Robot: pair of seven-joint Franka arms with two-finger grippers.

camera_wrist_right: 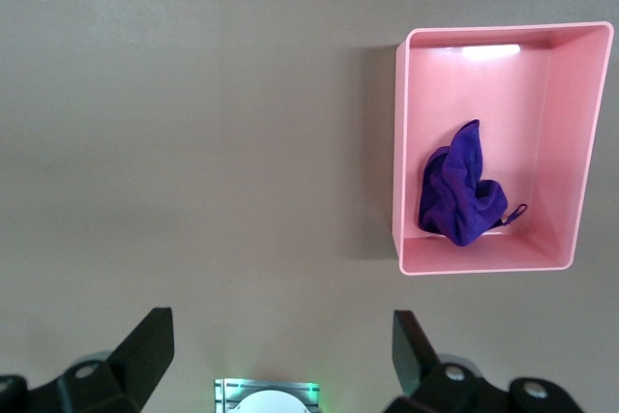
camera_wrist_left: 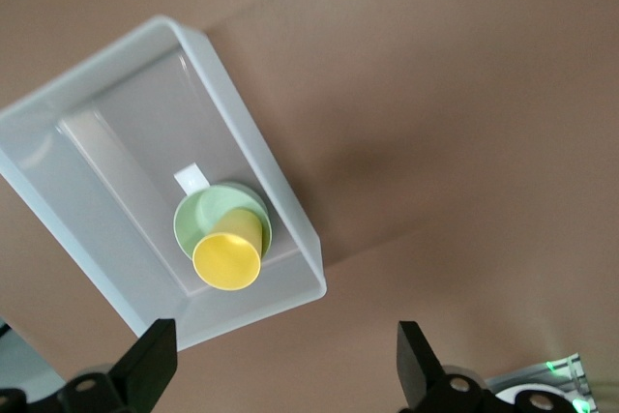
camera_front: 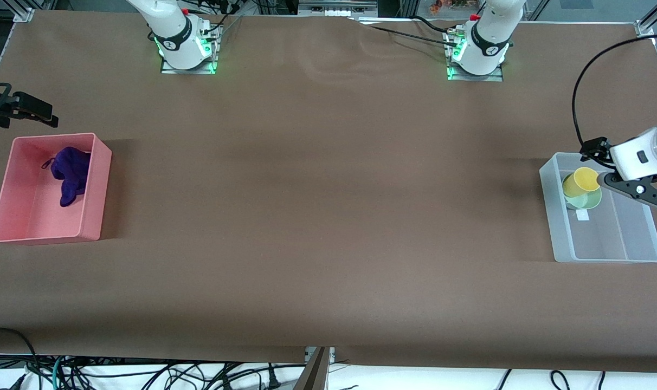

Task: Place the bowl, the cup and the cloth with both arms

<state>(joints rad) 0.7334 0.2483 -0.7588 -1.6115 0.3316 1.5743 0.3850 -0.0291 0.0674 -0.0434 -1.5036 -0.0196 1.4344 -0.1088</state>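
A small plain yellow plastic cup (camera_front: 582,181) is seen tilted inside a small round pale mint-green bowl (camera_front: 587,200), both resting in a translucent white plastic bin (camera_front: 605,254) at the left arm's end of the brown-covered table (camera_front: 317,216). The black left gripper (camera_front: 640,190) is moving high above the table near that bin, its fingers (camera_wrist_left: 150,360) spread apart and gripping nothing. At the right arm's end, a crumpled deep purple fabric cloth (camera_front: 71,170) with a small loop is contained in a pink rectangular plastic bin (camera_front: 92,208). The black right gripper (camera_front: 22,108) is raised near that bin, its fingers (camera_wrist_right: 145,345) likewise parted and empty.
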